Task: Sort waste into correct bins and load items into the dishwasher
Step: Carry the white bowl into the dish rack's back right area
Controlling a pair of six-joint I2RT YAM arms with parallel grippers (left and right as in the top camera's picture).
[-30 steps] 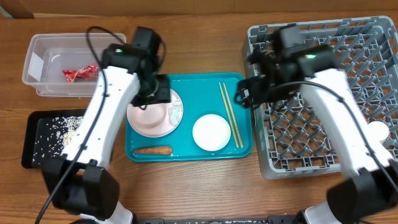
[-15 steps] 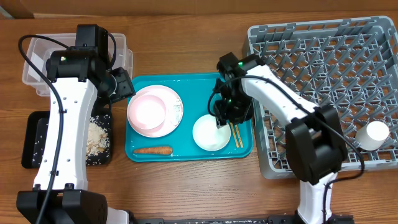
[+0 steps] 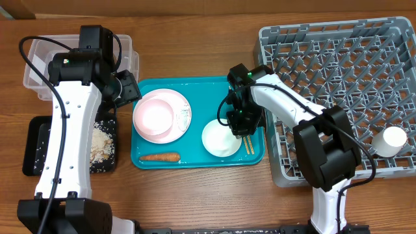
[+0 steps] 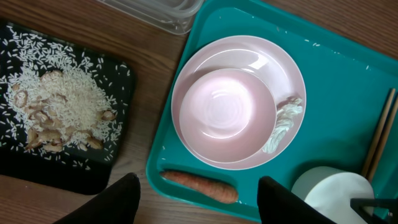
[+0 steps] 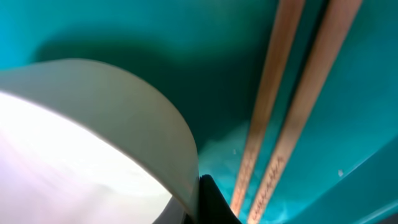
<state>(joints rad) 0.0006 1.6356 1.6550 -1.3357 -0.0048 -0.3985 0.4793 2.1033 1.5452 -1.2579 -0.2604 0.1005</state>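
My right gripper (image 3: 237, 127) is shut on the rim of the small white bowl (image 3: 220, 138) in the teal tray (image 3: 195, 84); one finger sits inside the bowl (image 5: 93, 137), the other outside. The wooden chopsticks (image 5: 280, 124) lie just right of it. My left gripper (image 3: 127, 88) hangs open with nothing in it, between the clear tub (image 3: 39, 65) and the teal tray. The pink bowl (image 4: 227, 112) rests on a plate (image 4: 286, 74) with a white scrap (image 4: 283, 121). A carrot (image 4: 199, 183) lies on the tray's front. Crumbs (image 4: 56, 112) fill the black tray (image 3: 39, 146).
The grey dish rack (image 3: 338, 58) fills the right side, with a white cup (image 3: 392, 140) at its right edge. My left arm hides much of the clear tub. Bare wood runs along the table's front.
The right gripper came from the rack's edge down to the white bowl and closed on its rim. The left arm left the pink bowl for the tub side. A crumb pile now lies in the black tray.
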